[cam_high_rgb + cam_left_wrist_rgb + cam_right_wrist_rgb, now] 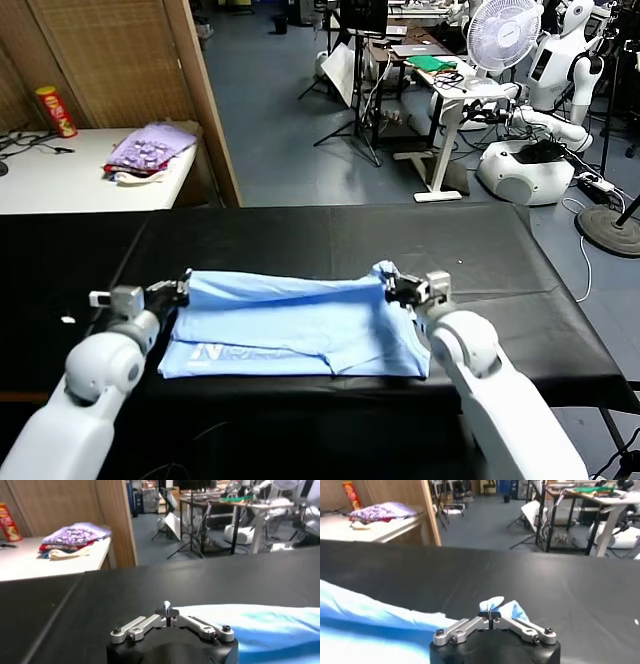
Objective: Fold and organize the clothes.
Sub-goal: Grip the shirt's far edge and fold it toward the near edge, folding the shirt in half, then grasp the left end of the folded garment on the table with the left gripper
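The clothes are one light sky-blue T-shirt (290,320) lying partly folded across the black table (480,250), with white lettering (210,352) at its near left corner. My left gripper (184,288) is shut at the shirt's far left edge; in the left wrist view its jaws (168,611) meet on a pale tip of cloth, and the shirt (260,627) spreads off to one side. My right gripper (392,289) is shut on the far right corner, where a tuft of blue fabric (501,606) pokes out beyond the closed jaws (490,614).
A white side table (60,185) at the back left carries a purple pile of clothes (150,150) and a red can (56,110). A wooden partition (210,100) stands behind the black table. Desks, a fan (505,35) and parked robots fill the back right.
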`<action>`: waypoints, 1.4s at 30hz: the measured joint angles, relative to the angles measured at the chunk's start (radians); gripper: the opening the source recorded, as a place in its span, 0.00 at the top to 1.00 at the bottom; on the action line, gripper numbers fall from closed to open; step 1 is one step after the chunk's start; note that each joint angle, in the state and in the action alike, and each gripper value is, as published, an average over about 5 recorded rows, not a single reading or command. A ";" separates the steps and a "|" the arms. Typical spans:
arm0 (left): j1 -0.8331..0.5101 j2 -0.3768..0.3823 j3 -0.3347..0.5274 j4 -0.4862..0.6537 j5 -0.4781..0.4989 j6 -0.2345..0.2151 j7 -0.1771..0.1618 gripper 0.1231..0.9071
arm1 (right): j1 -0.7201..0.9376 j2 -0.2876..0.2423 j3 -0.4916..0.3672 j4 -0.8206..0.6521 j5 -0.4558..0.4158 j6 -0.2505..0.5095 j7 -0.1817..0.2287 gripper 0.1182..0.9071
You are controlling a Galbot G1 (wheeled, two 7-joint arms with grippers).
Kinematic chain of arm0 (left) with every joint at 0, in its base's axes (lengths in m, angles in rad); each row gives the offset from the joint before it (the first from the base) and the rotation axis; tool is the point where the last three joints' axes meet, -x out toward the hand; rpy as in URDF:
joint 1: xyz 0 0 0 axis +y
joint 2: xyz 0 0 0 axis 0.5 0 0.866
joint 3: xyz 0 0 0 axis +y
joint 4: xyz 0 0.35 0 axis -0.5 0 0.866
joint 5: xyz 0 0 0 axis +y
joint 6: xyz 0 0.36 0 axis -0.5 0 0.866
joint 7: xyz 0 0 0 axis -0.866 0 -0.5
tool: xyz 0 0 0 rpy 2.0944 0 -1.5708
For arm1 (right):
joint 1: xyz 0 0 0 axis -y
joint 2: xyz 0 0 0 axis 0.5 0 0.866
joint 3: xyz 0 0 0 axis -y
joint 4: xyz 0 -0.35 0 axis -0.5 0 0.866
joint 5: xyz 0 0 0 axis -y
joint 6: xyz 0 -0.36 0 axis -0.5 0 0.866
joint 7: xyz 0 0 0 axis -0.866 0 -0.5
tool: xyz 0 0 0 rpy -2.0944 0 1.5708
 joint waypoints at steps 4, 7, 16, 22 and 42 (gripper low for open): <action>0.065 0.005 -0.024 -0.027 0.028 -0.001 0.011 0.99 | -0.043 -0.001 0.007 0.033 -0.016 -0.018 0.001 0.99; 0.107 0.006 -0.039 -0.045 0.045 -0.002 0.024 0.99 | -0.070 -0.001 0.009 0.046 -0.028 -0.027 0.001 0.99; 0.195 0.002 -0.057 -0.062 0.102 -0.014 0.037 0.99 | -0.115 0.003 0.021 0.065 -0.033 -0.014 -0.015 0.88; 0.214 -0.001 -0.070 -0.083 0.101 -0.013 0.034 0.79 | -0.123 -0.005 0.050 0.085 -0.036 0.025 -0.031 0.48; 0.046 -0.072 -0.004 0.048 -0.041 0.000 0.005 0.14 | 0.009 0.102 0.022 -0.151 -0.187 0.129 -0.012 0.15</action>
